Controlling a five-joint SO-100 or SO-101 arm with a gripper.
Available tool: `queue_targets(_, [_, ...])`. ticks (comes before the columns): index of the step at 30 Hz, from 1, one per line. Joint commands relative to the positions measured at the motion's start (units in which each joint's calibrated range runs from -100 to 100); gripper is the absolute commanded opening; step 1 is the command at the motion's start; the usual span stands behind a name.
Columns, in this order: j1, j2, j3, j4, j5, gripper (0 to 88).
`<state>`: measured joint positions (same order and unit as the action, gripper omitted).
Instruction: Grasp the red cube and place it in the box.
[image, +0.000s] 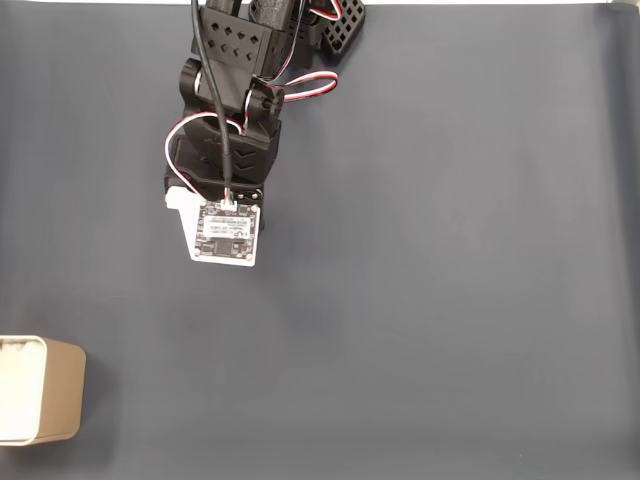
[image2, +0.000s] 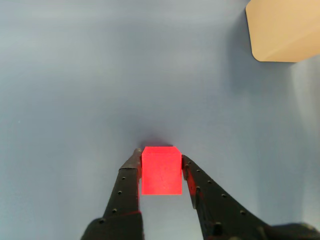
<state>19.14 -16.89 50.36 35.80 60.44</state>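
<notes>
Clamping down on the red cube (image2: 161, 170), the gripper (image2: 160, 161) has both black fingers (image2: 127, 185) pressed against its sides in the wrist view, just above the blue-grey mat (image2: 100, 75); the tan box (image2: 285, 30) sits well apart at the upper right there, and at the lower-left edge (image: 45, 395) in the fixed view, below the arm (image: 235, 120)

No text, brand, number or sign can be read in either view. In the fixed view, a small circuit board (image: 226, 233) on the arm's wrist carries a white label with dark marks, but they are too small and blurred to make out.
</notes>
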Motion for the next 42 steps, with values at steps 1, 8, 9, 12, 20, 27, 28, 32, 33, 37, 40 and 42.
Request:
queue_targets(1, [-0.67, -0.35, -2.92, 1.41, 0.54, 0.0])
queue_targets(8, [-0.67, -0.09, -3.65, 2.15, 0.54, 0.0])
queue_targets(9, [-0.67, -0.01, -4.01, 2.56, 0.54, 0.0])
queue_targets(12, [-0.67, -0.18, -5.56, 5.02, 0.54, 0.0])
queue_targets(20, [-0.53, -3.65, -19.07, 21.66, -2.34, 0.0])
queue_targets(27, [0.25, -3.3, -32.84, 30.84, -4.44, 0.0])
queue_targets(28, [0.46, -3.04, -34.67, 31.41, -4.98, 0.0])
queue_targets(32, [1.53, -1.48, -41.6, 33.13, -7.13, 0.0])
queue_targets(33, [1.81, -1.22, -43.06, 33.3, -7.57, 0.0])
queue_targets(37, [2.88, 0.08, -48.81, 33.46, -9.43, 0.0])
queue_targets(40, [3.52, 1.81, -53.74, 33.46, -10.65, 0.0])
queue_targets(42, [3.8, 3.55, -57.57, 33.71, -11.23, 0.0])
